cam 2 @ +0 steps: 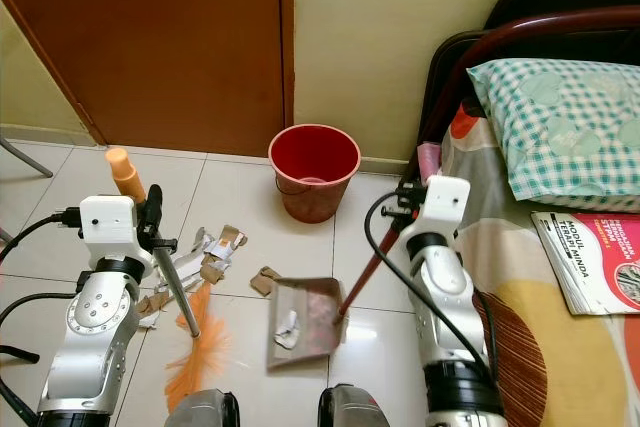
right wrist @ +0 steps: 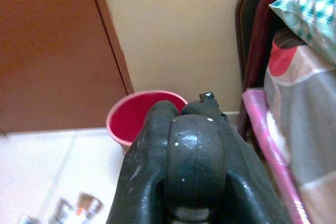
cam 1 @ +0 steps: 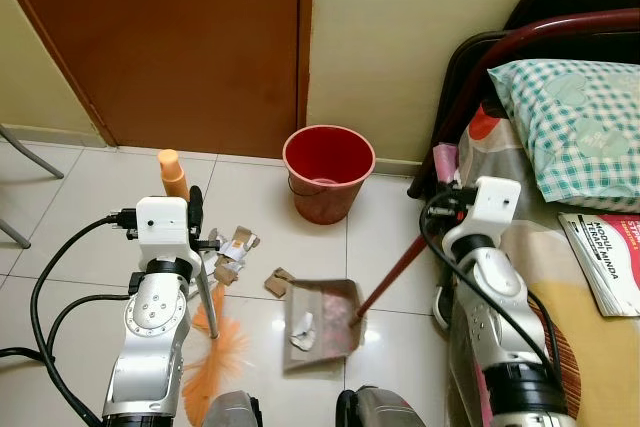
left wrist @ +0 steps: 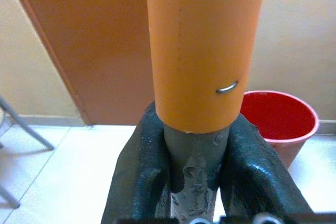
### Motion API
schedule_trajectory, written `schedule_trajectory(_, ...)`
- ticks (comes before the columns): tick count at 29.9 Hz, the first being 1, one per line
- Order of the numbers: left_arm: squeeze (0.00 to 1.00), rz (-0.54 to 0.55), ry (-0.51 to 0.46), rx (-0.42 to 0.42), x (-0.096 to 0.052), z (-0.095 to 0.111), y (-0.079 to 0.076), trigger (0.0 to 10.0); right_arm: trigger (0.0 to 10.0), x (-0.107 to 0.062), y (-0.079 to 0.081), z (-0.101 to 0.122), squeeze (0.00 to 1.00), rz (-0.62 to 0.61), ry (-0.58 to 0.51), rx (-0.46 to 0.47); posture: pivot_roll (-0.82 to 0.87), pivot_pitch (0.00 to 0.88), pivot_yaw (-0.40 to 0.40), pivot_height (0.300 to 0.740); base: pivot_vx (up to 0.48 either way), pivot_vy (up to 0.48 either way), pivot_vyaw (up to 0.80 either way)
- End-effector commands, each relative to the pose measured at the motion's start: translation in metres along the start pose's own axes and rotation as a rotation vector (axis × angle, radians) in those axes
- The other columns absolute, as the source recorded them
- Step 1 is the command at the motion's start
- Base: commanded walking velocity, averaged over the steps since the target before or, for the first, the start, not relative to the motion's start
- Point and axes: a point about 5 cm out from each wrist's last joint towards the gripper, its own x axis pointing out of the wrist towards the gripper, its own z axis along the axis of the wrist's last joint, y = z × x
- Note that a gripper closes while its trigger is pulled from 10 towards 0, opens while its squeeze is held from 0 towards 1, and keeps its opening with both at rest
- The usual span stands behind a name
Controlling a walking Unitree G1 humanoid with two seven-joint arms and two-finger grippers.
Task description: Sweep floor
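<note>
The broom (cam 1: 205, 332) stands slightly tilted on the white tiled floor (cam 1: 90, 207), its orange bristles fanned out on the tile just in front of the robot's left side and its grey shaft rising to an orange handle end (cam 1: 172, 173). The left gripper (left wrist: 191, 179) is clamped around that shaft just below the orange sleeve, one black finger pressed on each side. Beside the bristles, toward the middle, lies a scatter of torn cardboard and paper scraps (cam 1: 232, 252).

Just right of those scraps, the grey dustpan (cam 1: 322, 325) rests flat on the floor with a crumpled white paper piece (cam 1: 302, 331) inside it and a brown scrap (cam 1: 277, 281) at its far corner. Its dark red handle (cam 1: 392, 269) slants up to the right gripper (right wrist: 184, 135), whose two fingers are closed tight together at the top of that handle.

Beyond the dustpan, a red bucket (cam 1: 328, 172) stands near the cream wall, just right of a brown wooden door (cam 1: 180, 37). At the right is a bed (cam 1: 600, 347) with a dark curved headboard, a green checked pillow (cam 1: 575, 132), and a printed booklet (cam 1: 605, 262) lying on the patterned sheet.
</note>
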Motion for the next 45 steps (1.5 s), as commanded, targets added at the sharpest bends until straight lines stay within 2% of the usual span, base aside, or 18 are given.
schedule_trajectory(1,0.00,0.036,0.009,0.009,-0.003,-0.001,0.006,10.0,10.0,0.005,0.006,0.018,0.00,0.031,-0.063,0.063,0.02,0.134,-0.049,0.740,0.000,0.000,0.00)
schedule_trajectory(8,0.00,0.072,-0.017,-0.028,-0.004,0.003,0.005,10.0,10.0,0.021,0.014,0.038,0.00,0.055,-0.095,0.126,0.03,0.126,-0.057,0.740,0.000,0.000,0.00)
schedule_trajectory(12,0.00,0.109,0.011,-0.042,-0.007,-0.003,0.011,10.0,10.0,0.033,0.022,0.055,0.00,0.068,-0.122,0.187,0.03,0.126,-0.059,0.740,0.000,0.000,0.00)
schedule_trajectory(16,0.00,0.117,0.018,-0.050,-0.007,-0.004,0.011,10.0,10.0,0.039,0.028,0.066,0.00,0.088,-0.144,0.209,0.03,0.127,-0.060,0.740,0.000,0.000,0.00)
schedule_trajectory(19,0.00,0.111,0.015,-0.052,-0.007,-0.004,0.009,10.0,10.0,0.051,0.047,0.096,0.00,0.146,-0.206,0.258,0.04,0.126,-0.063,0.740,0.000,0.000,0.00)
schedule_trajectory(23,0.00,0.108,0.016,-0.056,-0.007,-0.004,0.007,10.0,10.0,0.057,0.053,0.112,0.00,0.161,-0.241,0.278,0.04,0.126,-0.063,0.740,0.000,0.000,0.00)
schedule_trajectory(25,0.00,0.103,0.019,-0.063,-0.007,-0.005,0.005,10.0,10.0,0.062,0.055,0.130,0.00,0.164,-0.286,0.285,0.04,0.125,-0.064,0.740,0.000,0.000,0.00)
schedule_trajectory(26,0.00,0.103,0.019,-0.063,-0.007,-0.005,0.005,10.0,10.0,0.062,0.055,0.130,0.00,0.164,-0.286,0.285,0.04,0.125,-0.064,0.740,0.000,0.000,0.00)
schedule_trajectory(27,0.00,0.098,0.022,-0.066,-0.008,-0.005,0.003,10.0,10.0,0.065,0.053,0.142,0.00,0.161,-0.322,0.283,0.04,0.125,-0.064,0.740,0.000,0.000,0.00)
schedule_trajectory(31,0.00,0.082,0.025,-0.073,-0.007,-0.005,0.001,10.0,10.0,0.070,0.046,0.172,0.00,0.145,-0.424,0.196,0.04,0.125,-0.060,0.740,0.000,0.000,0.00)
schedule_trajectory(35,0.00,0.074,0.024,-0.075,-0.006,-0.005,-0.001,10.0,10.0,0.071,0.042,0.191,0.00,0.131,-0.495,0.125,0.04,0.125,-0.060,0.740,0.000,0.000,0.00)
schedule_trajectory(37,0.00,0.067,0.022,-0.077,-0.005,-0.004,-0.002,10.0,10.0,0.071,0.040,0.206,0.00,0.117,-0.561,0.053,0.04,0.128,-0.059,0.740,0.000,0.000,0.00)
schedule_trajectory(38,0.00,0.067,0.022,-0.077,-0.005,-0.004,-0.002,10.0,10.0,0.071,0.040,0.206,0.00,0.117,-0.561,0.053,0.04,0.128,-0.059,0.740,0.000,0.000,0.00)
schedule_trajectory(40,0.00,0.063,0.021,-0.081,-0.004,-0.003,-0.003,10.0,10.0,0.071,0.044,0.217,0.00,0.127,-0.617,-0.012,0.04,0.128,-0.058,0.740,0.000,0.000,0.00)
schedule_trajectory(41,0.00,0.063,0.021,-0.081,-0.004,-0.003,-0.003,10.0,10.0,0.071,0.044,0.217,0.00,0.127,-0.617,-0.012,0.04,0.128,-0.058,0.740,0.000,0.000,0.00)
schedule_trajectory(42,0.00,0.058,0.018,-0.084,-0.004,-0.002,-0.005,10.0,10.0,0.071,0.051,0.223,0.00,0.145,-0.662,-0.081,0.04,0.129,-0.057,0.740,0.000,0.000,0.00)
schedule_trajectory(43,0.00,0.058,0.018,-0.084,-0.004,-0.002,-0.005,10.0,10.0,0.071,0.051,0.223,0.00,0.145,-0.662,-0.081,0.04,0.129,-0.057,0.740,0.000,0.000,0.00)
schedule_trajectory(45,0.00,0.048,0.014,-0.086,-0.004,-0.001,-0.006,10.0,10.0,0.070,0.060,0.229,0.00,0.143,-0.717,-0.158,0.05,0.131,-0.056,0.740,0.000,0.000,0.00)
